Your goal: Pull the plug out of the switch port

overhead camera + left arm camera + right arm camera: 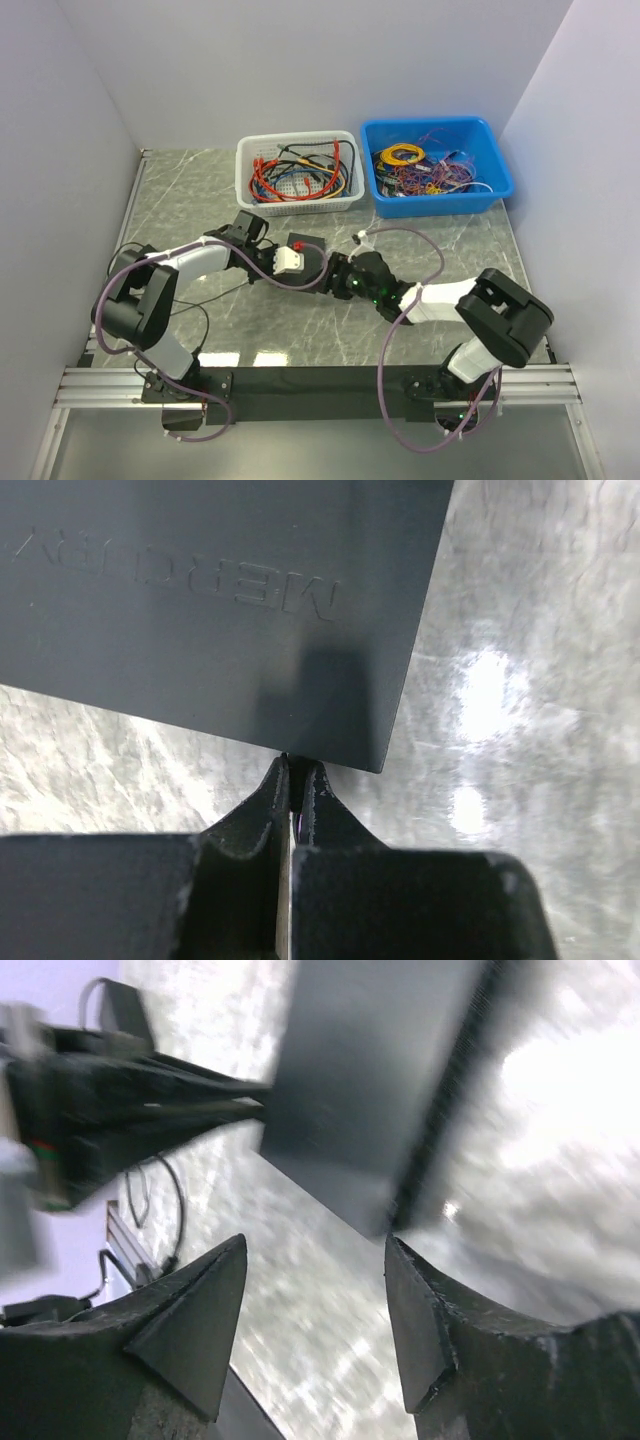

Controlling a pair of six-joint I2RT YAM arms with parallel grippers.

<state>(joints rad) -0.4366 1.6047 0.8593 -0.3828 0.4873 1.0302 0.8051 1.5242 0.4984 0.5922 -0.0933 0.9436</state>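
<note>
Your left hand (297, 772), pressed together, touches the flat matte-black rectangular switch (200, 610) lying on the grey marbled worktop (520, 780), likely bracing it; your right hand (315, 1245) faces it spread. No plug shows.

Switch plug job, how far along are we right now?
Done: the left gripper is shut right at the edge of the switch, seemingly pinching something thin there. In hand: the right gripper stands open facing the switch, not gripping it. Left: the pull itself; nothing shows drawn clear of the switch, so it likely is not done yet.
</note>
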